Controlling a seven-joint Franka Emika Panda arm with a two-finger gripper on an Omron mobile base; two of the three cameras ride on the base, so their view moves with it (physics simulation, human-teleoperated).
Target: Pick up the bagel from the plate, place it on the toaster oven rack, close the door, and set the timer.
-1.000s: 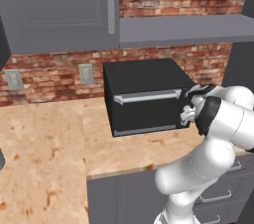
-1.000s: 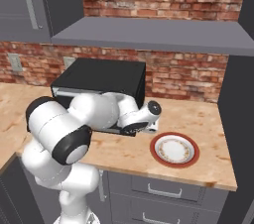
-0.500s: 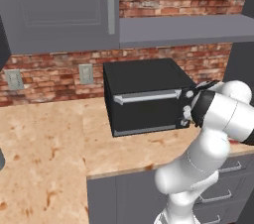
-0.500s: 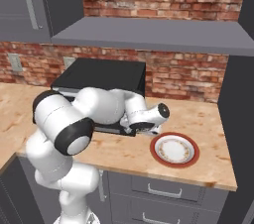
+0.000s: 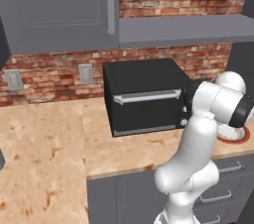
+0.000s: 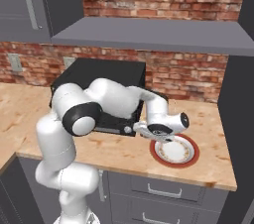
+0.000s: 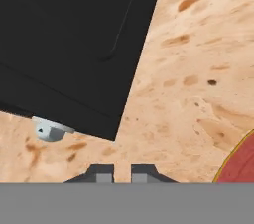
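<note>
The black toaster oven (image 5: 141, 86) stands on the counter with its door (image 5: 144, 113) shut under the silver bar handle (image 5: 146, 97), so the rack is hidden. My gripper (image 7: 122, 173) is shut with nothing between its fingertips. It hovers low over the counter just off the oven's front right corner, near a small silver knob (image 7: 49, 130). The white plate (image 6: 174, 151) with a red-orange rim lies right of the oven, beside my hand, and looks bare. Its rim (image 7: 243, 161) shows at the hand view's lower right. The bagel is out of view.
A brick wall runs behind the counter, with a grey shelf (image 6: 149, 34) and upper cabinets (image 5: 54, 10) above the oven. A tall dark panel (image 6: 240, 104) closes the counter's right end. Bare speckled counter (image 5: 44, 143) stretches left of the oven.
The fingers have closed. My hand has drifted slightly down and toward the plate from the oven's right front panel. The oven and plate have not moved.
</note>
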